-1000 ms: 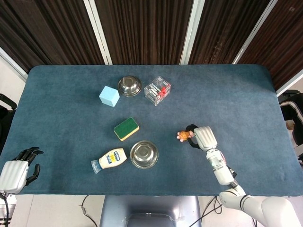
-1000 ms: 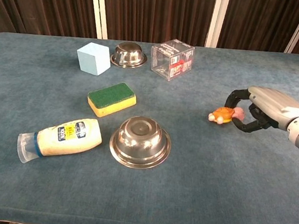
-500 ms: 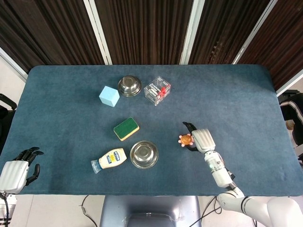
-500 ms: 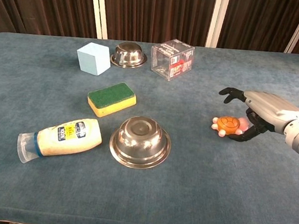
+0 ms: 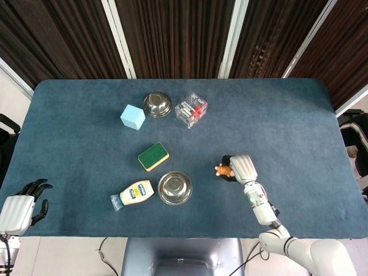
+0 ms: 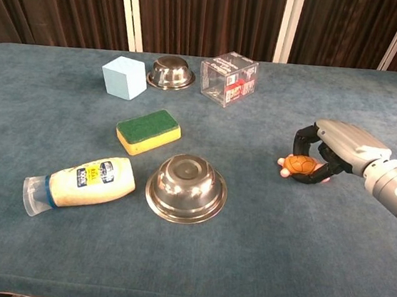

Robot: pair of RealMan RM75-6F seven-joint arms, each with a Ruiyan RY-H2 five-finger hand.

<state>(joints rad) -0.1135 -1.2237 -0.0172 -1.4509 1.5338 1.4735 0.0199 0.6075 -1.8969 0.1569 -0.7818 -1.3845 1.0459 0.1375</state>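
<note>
Left robot hand [image 5: 17,211] is idling over the near-left desk corner, holding nothing, fingers loosely curled.

Near row: mayonnaise bottle [image 6: 80,180] lying on its side, upturned steel bowl [image 6: 186,187] just beside it.

Right robot hand [image 6: 330,155] is curling its fingers around an orange toy turtle [image 6: 297,165] at right-centre of the desk [image 6: 257,263]. The grasp looks to be in hand; next calls for a steady lift without loosening.

Farther: sponge [image 6: 148,131], then blue cube [image 6: 124,77], second bowl [image 6: 170,72], clear box [image 6: 228,78].
</note>
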